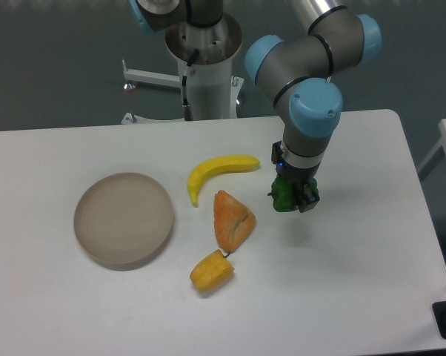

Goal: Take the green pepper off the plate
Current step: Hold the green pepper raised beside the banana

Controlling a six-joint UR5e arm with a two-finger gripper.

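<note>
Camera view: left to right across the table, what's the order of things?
plate → banana → green pepper held in the tool. The orange wedge and the yellow chunk overlap the banana's span, so they are left out.

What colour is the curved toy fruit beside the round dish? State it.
Yellow: the curved banana, clearest in the fixed camera view.
</note>
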